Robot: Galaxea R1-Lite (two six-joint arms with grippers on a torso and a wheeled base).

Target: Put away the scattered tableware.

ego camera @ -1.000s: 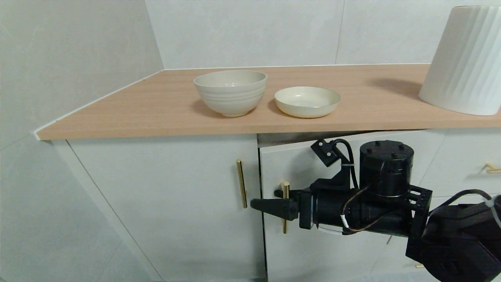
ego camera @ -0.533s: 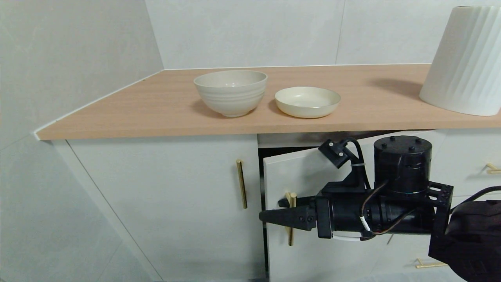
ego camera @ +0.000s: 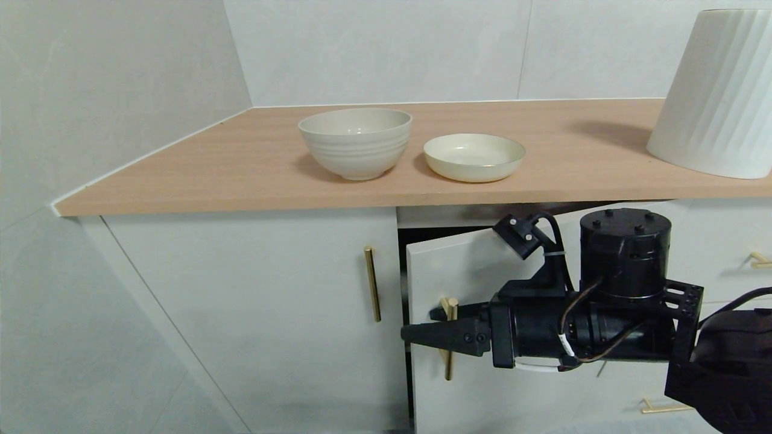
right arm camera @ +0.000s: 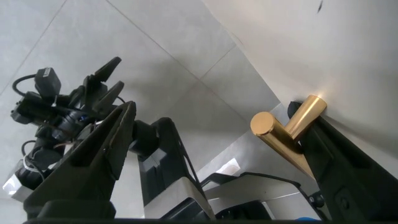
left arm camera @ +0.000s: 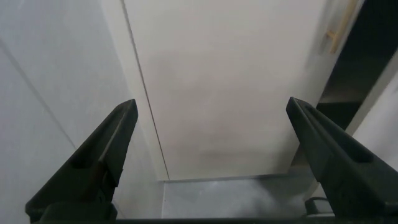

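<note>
A deep beige bowl [ego camera: 356, 141] and a shallow cream dish [ego camera: 473, 155] stand side by side on the wooden countertop [ego camera: 211, 175]. Below them, my right gripper [ego camera: 418, 323] [right arm camera: 211, 115] is at the right cabinet door [ego camera: 470, 265], which stands ajar. Its fingers are spread wide, and the brass door handle [ego camera: 447, 337] [right arm camera: 286, 127] sits between them against one finger. My left gripper [left arm camera: 211, 106] is open and holds nothing, low down facing the left cabinet door [left arm camera: 224, 81]. The right wrist view shows it farther off [right arm camera: 106, 78].
A tall white ribbed vessel [ego camera: 718, 90] stands at the counter's right end. The left cabinet door [ego camera: 259, 301] is closed, with its own brass handle [ego camera: 372, 283]. Drawer handles [ego camera: 759, 259] show at far right. A tiled wall bounds the left side.
The right cabinet door has swung out, showing a dark gap at its left edge. My right gripper moved outward with the handle, mostly in the first half second.
</note>
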